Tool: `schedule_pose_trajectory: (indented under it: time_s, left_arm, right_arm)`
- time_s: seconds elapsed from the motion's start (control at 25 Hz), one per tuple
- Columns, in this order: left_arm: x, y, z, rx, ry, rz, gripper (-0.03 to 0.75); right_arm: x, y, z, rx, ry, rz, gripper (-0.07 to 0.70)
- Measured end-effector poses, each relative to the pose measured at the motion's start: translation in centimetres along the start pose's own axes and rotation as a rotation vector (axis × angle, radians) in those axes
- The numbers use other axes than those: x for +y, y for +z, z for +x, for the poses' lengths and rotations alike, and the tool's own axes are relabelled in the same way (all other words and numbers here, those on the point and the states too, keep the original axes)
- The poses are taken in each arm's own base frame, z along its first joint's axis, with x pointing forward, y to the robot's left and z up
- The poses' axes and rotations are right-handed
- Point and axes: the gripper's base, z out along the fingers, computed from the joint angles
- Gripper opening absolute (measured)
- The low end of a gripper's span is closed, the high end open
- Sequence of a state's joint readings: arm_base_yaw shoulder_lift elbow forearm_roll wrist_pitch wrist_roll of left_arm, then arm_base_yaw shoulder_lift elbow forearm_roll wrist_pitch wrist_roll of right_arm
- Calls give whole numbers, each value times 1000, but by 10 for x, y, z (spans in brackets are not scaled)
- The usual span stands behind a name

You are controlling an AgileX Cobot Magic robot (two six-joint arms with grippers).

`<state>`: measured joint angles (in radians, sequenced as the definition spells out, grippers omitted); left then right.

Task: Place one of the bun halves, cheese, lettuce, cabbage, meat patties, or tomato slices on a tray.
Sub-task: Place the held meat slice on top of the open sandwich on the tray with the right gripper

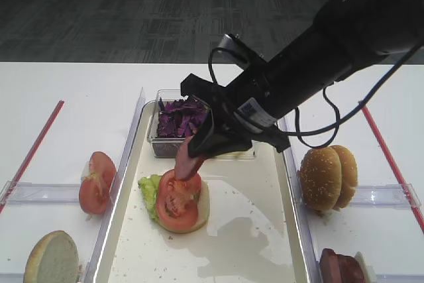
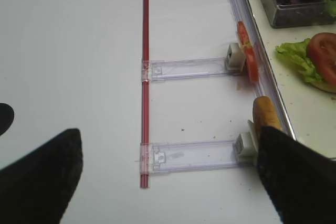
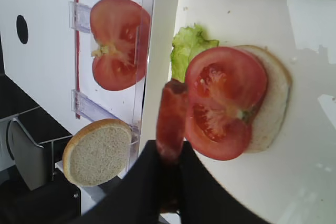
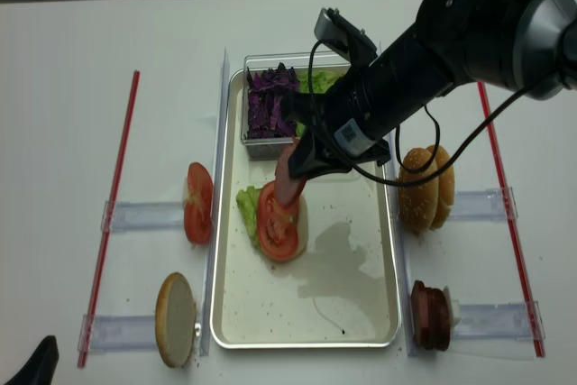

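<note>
My right gripper [image 1: 201,145] [image 3: 171,157] is shut on a meat patty [image 1: 187,160] [image 3: 171,119], which hangs edge-on just above a tomato slice [image 1: 177,198] [image 3: 226,100]. That slice lies on a bun half [image 3: 275,103] with lettuce [image 1: 150,190] beside it, on the tray [image 1: 252,236] [image 4: 352,304]. Cabbage [image 1: 177,118] fills a clear box at the tray's far end. More meat patties [image 1: 341,266] stand at the right front. My left gripper [image 2: 167,135] is open over bare table, left of the tray. No cheese is in view.
Left of the tray, clear holders carry a tomato half [image 1: 97,182] and a bun half [image 1: 52,258]. Two sesame bun halves [image 1: 328,177] stand on the right. Red straws [image 2: 145,77] mark both sides of the table.
</note>
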<state>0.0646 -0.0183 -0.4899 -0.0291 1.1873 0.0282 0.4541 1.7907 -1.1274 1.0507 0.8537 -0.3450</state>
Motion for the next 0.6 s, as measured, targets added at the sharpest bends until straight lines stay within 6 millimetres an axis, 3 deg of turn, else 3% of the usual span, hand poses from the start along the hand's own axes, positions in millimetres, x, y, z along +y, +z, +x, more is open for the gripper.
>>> schedule_pose_trajectory:
  time_s: [0.6]
  left_arm:
    - [0, 0, 0, 0, 0, 0, 618]
  right_arm:
    - [-5, 24, 0, 31, -2, -55, 101]
